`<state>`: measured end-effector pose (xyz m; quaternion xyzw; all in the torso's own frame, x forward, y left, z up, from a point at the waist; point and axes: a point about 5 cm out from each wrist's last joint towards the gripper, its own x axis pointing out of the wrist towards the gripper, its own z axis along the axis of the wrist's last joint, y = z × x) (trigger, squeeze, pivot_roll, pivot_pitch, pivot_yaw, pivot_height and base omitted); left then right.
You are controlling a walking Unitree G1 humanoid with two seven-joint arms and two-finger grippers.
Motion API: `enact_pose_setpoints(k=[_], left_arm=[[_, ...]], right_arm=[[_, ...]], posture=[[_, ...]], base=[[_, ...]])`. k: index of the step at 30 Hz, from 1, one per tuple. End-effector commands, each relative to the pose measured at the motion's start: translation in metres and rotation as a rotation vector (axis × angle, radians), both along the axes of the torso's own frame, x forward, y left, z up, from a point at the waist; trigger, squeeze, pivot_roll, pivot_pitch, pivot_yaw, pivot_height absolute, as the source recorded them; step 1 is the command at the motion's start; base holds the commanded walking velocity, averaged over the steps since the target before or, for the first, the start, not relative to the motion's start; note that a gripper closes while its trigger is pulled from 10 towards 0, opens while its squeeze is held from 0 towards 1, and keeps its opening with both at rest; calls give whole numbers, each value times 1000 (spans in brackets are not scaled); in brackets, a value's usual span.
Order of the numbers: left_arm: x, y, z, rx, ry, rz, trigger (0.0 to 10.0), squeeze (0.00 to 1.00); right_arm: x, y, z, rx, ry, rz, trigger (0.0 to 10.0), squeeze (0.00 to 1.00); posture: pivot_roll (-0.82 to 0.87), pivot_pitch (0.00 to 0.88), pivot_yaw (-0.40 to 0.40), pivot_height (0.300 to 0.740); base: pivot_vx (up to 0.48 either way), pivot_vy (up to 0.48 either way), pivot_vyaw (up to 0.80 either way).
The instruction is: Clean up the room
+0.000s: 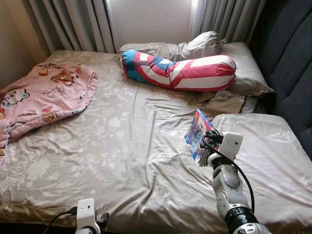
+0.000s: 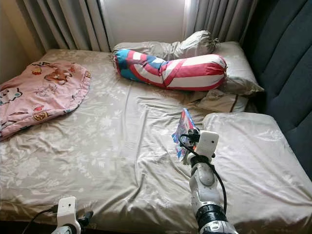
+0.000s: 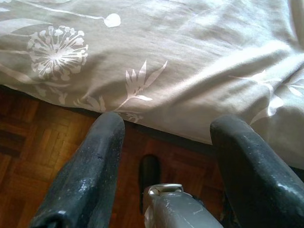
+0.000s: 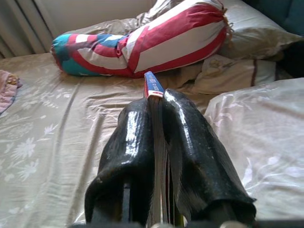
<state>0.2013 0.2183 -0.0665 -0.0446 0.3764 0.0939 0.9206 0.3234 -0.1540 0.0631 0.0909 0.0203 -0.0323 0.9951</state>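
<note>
From the head camera, the right gripper was raised over the middle of the bed, pinching a thin colourful book held on edge above the sheet, with a striped bolster and grey pillows near the headboard and a pink blanket spread at the robot's left. The left gripper sat low at the foot of the bed, doing nothing. In the left wrist view its fingers were spread apart, empty, over the wooden floor just beside the sheet's edge. In the right wrist view the two fingers were pressed tight on the book's pages, its spine poking out between them. The hold looked narrow, so a quick swing might let the floppy book slip or fan open and drop onto the bed.
</note>
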Motion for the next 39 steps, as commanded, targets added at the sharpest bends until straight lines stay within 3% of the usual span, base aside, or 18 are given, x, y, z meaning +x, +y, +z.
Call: enact_pose_setpoints(k=[1, 11, 23, 33, 35, 36, 37, 39], left_arm=[[-6, 2, -3, 5, 24, -5, 10000, 0], [-6, 3, -3, 9, 26, -6, 10000, 0], [-5, 3, -2, 11, 21, -1, 10000, 0], [1, 6, 8, 54, -130, 48, 10000, 0], [5, 6, 13, 45, -200, 44, 10000, 0], [31, 6, 32, 68, -313, 11, 10000, 0], [31, 6, 32, 68, -313, 11, 10000, 0], [74, 4, 72, 123, -493, -44, 10000, 0]], right_arm=[[4, -3, 7, -14, -39, -10, 10000, 0], [4, -1, 4, -31, -3, -15, 10000, 0], [5, -3, 4, -29, -6, -31, 10000, 0], [3, 3, 5, -3, -23, 25, 10000, 0], [3, 8, 5, 6, -29, 56, 10000, 0], [3, 9, 5, 15, -35, 65, 10000, 0], [3, 9, 5, 15, -35, 65, 10000, 0], [3, 10, 7, 30, -49, 69, 10000, 0]], posture=[[-59, 20, -23, 740], [-58, 24, -23, 740], [-60, 39, -23, 675], [-64, 45, -24, 671], [-67, 47, -26, 671], [-65, 47, -26, 671], [-65, 47, -26, 671], [-62, 47, -26, 671]], base=[[0, 0, 0], [0, 0, 0], [0, 0, 0], [0, 0, 0], [0, 0, 0], [0, 0, 0], [0, 0, 0], [0, 0, 0]])
